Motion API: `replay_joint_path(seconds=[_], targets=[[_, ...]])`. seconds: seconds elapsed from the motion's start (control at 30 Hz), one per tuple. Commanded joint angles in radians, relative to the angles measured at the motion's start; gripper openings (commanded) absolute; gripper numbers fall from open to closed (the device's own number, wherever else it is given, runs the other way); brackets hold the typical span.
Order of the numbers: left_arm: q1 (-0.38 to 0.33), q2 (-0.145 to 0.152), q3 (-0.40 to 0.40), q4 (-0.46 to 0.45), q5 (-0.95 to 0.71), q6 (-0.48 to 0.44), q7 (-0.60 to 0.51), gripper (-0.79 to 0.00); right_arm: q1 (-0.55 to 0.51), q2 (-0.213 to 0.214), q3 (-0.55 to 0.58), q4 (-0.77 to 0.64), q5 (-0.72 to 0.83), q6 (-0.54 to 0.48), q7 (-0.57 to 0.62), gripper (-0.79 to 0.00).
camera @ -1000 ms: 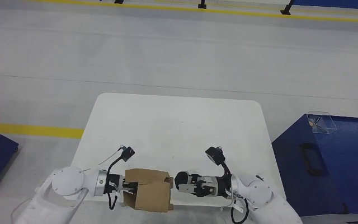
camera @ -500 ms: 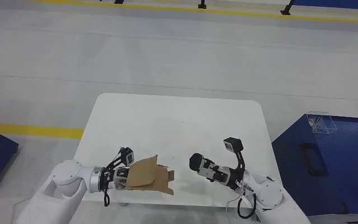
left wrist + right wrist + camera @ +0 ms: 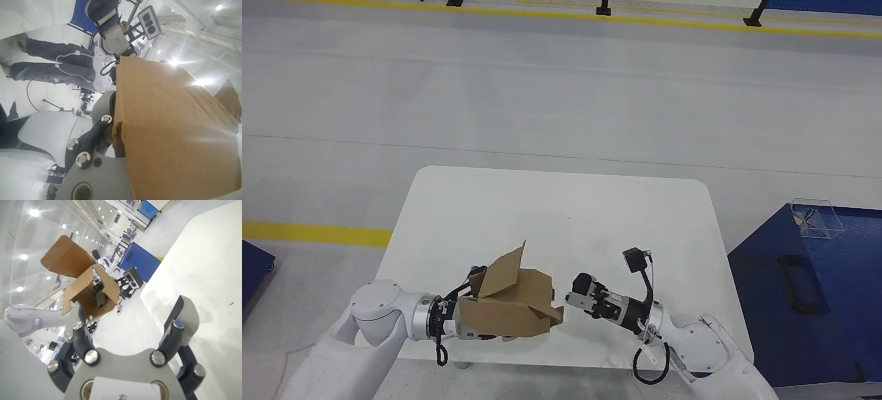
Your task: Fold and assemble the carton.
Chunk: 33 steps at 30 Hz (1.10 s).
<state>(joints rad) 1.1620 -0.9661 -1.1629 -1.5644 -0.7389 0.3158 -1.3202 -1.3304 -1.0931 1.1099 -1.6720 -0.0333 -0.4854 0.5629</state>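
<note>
My left gripper [image 3: 468, 300] pinches a wall of the carton [image 3: 514, 312], over the bench's [image 3: 542, 210] near edge. My right gripper [image 3: 128, 311] is wide open beside it. The carton is popped into a box shape, but its flaps [image 3: 504, 270] are not shut yet.

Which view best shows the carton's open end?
The right wrist view: it looks straight into the carton through its open end, flaps spread. The top view shows the carton from above, one flap raised; the left wrist view shows its outer wall close up.
</note>
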Motion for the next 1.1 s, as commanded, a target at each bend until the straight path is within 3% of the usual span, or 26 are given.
replay_joint_path(seconds=[0.0,0.37,0.63,1.07], targets=[[0.001,0.0,0.003,-0.003,-0.001,-0.002,0.002,-0.785,0.016,-0.007,-0.036,0.017,-0.024,0.022,-0.002,0.0],[-0.004,-0.002,0.018,0.004,-0.017,0.01,0.014,-0.785,0.094,-0.047,-0.193,0.117,-0.055,0.049,0.007,0.0],[-0.01,-0.004,0.031,0.03,-0.024,0.027,0.037,-0.785,0.07,-0.038,-0.126,0.091,0.005,-0.025,-0.011,0.0],[-0.036,-0.011,0.046,0.078,-0.056,0.064,0.088,-0.785,0.008,-0.029,-0.097,-0.004,-0.015,-0.037,-0.009,0.0]])
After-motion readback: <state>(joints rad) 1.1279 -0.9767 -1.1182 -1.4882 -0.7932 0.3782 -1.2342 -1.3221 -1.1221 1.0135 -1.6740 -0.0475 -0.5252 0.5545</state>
